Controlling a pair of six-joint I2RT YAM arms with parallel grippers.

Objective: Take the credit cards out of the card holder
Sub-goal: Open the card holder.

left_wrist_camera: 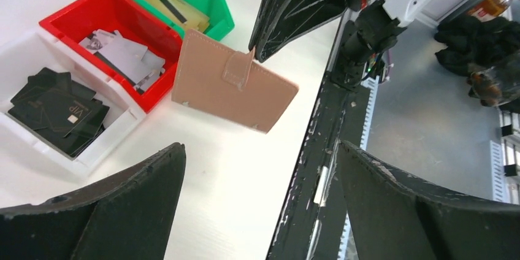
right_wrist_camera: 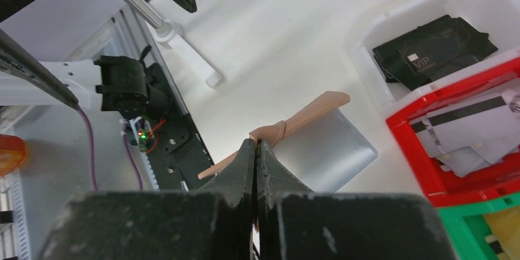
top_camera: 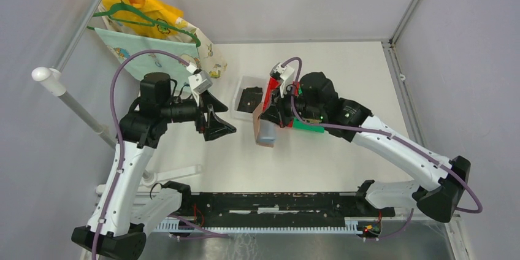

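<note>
Right pincer (right_wrist_camera: pixel 256 143) first: its two black, scuffed, wedge-shaped fingers are pressed tight together on the snap tab of the card holder (left_wrist_camera: pixel 233 82), so the wallet hangs from that tab, tilted. Nearest me, a black rail (top_camera: pixel 276 202) runs along the near edge of the white table (top_camera: pixel 343 76), between the two arm bases. A little farther in, the left pincer (left_wrist_camera: pixel 260 149) hovers with its fingers spread wide and nothing between them, well apart from the wallet and facing it.

The card holder is a flat, stitched, tan-brown rectangle with a leathery grain. From the right wrist it shows edge-on, a pale shiny inner face spread beneath it. Its lower corner hangs well clear of the table. Whether cards remain inside is hidden from me.

Just beyond it three plastic bins stand touching in a row. The white bin (left_wrist_camera: pixel 92 156) holds a loose heap of black credit cards (left_wrist_camera: pixel 55 103), one marked VIP. The red bin (left_wrist_camera: pixel 156 88) holds white cards with black stripes (left_wrist_camera: pixel 122 57). The green bin (left_wrist_camera: pixel 221 18) holds yellowish cards (left_wrist_camera: pixel 178 8). The right arm covers much of the red and green bins from above.

Farthest back on the left, soft printed clothes (top_camera: pixel 153 48) hang on a green hanger (top_camera: pixel 147 18) from a metal pole.
</note>
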